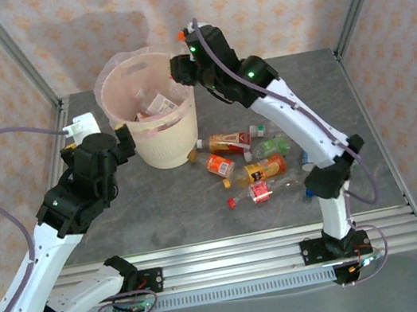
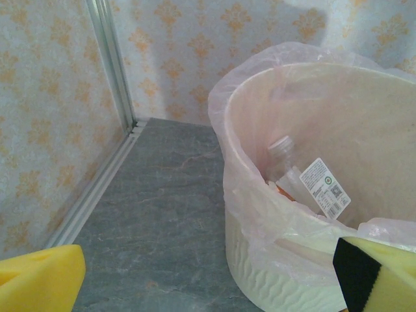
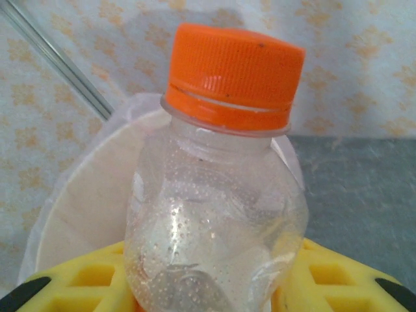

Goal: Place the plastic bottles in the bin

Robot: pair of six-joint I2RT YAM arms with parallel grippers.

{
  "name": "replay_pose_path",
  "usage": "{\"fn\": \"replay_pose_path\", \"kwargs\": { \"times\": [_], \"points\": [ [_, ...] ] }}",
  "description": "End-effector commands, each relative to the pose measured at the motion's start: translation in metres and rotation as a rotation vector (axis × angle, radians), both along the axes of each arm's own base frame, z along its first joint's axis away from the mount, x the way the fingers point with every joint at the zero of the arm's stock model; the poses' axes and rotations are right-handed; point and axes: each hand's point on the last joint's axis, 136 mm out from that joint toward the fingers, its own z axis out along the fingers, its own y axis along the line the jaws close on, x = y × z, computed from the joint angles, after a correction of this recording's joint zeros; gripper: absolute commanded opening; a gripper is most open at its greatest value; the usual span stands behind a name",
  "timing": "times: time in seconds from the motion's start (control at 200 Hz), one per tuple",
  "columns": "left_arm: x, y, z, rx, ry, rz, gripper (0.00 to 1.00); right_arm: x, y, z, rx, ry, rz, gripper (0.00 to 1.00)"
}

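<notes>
Right end effector point(image 3: 208, 286) is clamped on a small clear plastic bottle point(image 3: 218, 214) with a ribbed orange cap. Droplets bead inside its dented wall, and it is held upright at the far-right rim of the tall cream-white round bin point(image 1: 160, 144) with its thin pink liner. Left end effector point(image 1: 124, 142) gapes wide and empty beside the bin's near-left wall. Labelled bottles point(image 1: 153, 105) lie inside the bin, and loose orange, red and green bottles point(image 1: 258, 170) are scattered on the grey desk point(image 1: 161, 205) to its right.

The white-and-black left arm point(image 1: 48, 233) bends forward from its base, its yellow-fingered left gripper point(image 1: 122, 142) spread wide. The matching right arm point(image 1: 300, 127) stretches far forward and leftward, wrist raised. Its right gripper point(image 1: 180, 67) is clamped on a clear orange-capped plastic bottle point(image 3: 214, 195).
</notes>
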Motion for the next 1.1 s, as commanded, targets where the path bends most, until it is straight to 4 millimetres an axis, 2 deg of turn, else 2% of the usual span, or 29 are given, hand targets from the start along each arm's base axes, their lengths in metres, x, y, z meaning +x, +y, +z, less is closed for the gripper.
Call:
{"fn": "replay_pose_path", "kwargs": {
  "times": [0.0, 0.22, 0.455, 0.585, 0.681, 0.846, 1.041, 1.096],
  "points": [
    [0.002, -0.003, -0.008, -0.012, 0.012, 0.003, 1.0, 0.011, 0.013, 0.002, -0.058, -0.043, 0.053, 0.41],
    [0.002, -0.003, -0.013, -0.008, 0.026, 0.002, 1.0, 0.037, 0.043, -0.033, -0.108, -0.037, 0.097, 0.41],
    [0.002, -0.003, -0.015, -0.005, 0.032, -0.003, 1.0, 0.052, 0.061, -0.066, -0.14, -0.019, 0.123, 0.43],
    [0.001, -0.003, -0.017, -0.003, 0.036, -0.001, 1.0, 0.059, 0.067, -0.085, -0.177, -0.012, 0.134, 0.47],
    [0.001, -0.001, -0.018, 0.003, 0.039, 0.006, 1.0, 0.063, 0.07, -0.095, -0.198, -0.006, 0.133, 0.56],
    [0.001, 0.001, -0.02, 0.02, 0.049, 0.022, 1.0, 0.064, 0.067, -0.092, -0.211, -0.02, 0.128, 0.7],
    [0.001, 0.003, -0.022, 0.016, 0.043, 0.038, 1.0, 0.056, 0.061, -0.067, -0.191, -0.054, 0.131, 0.79],
    [0.001, 0.004, -0.022, 0.016, 0.042, 0.041, 1.0, 0.052, 0.058, -0.056, -0.177, -0.065, 0.133, 0.86]
  ]
}}
